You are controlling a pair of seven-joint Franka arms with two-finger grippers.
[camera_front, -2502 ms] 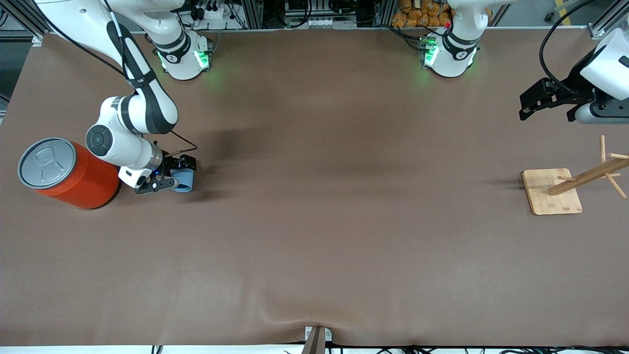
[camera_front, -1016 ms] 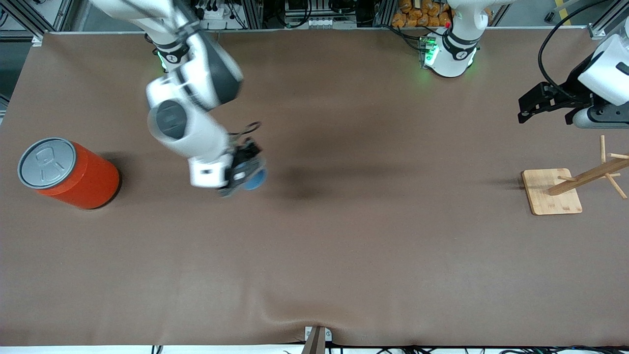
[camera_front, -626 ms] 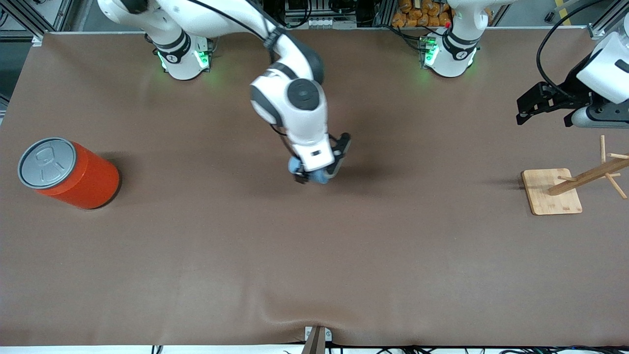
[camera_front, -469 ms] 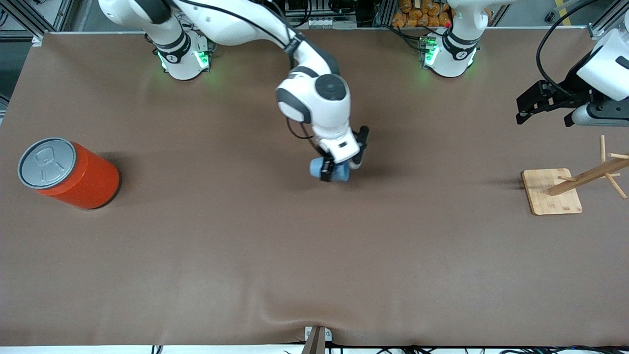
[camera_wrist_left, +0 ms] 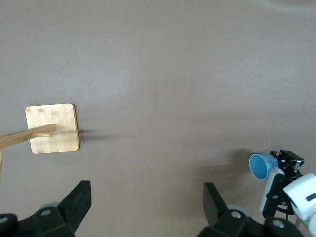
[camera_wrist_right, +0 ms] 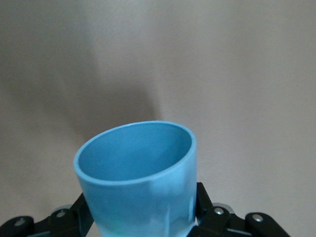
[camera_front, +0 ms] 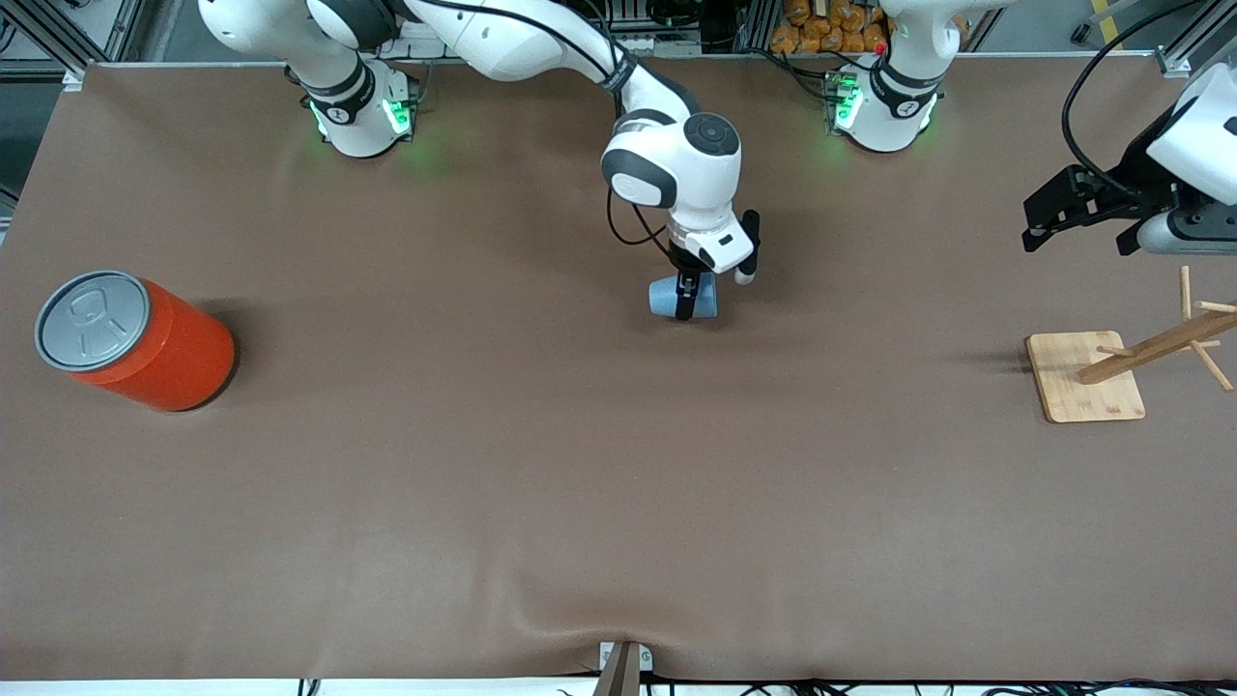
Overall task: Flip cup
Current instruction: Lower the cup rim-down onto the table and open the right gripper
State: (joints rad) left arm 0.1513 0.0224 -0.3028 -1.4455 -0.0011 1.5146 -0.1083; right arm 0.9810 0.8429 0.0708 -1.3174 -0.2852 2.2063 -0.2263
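Got my right gripper (camera_front: pixel 688 293) clamped on the one cup (camera_front: pixel 669 297), on its side above mid-table. My left gripper (camera_front: pixel 1078 208) waits wide open over its end; one can (camera_front: pixel 135 338), one rack (camera_front: pixel 1126 362).

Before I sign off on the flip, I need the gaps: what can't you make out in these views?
- Cup base, front view: sticks out left of the right gripper's finger; right wrist view shows only its open mouth.
- Whether the cup touches the table: no, it's held clear.
- Wooden rack: its top is cut off by the front view's edge.
- Left gripper: finger bases cut off by the wrist view's edge.
- Orange can side lettering: none visible.
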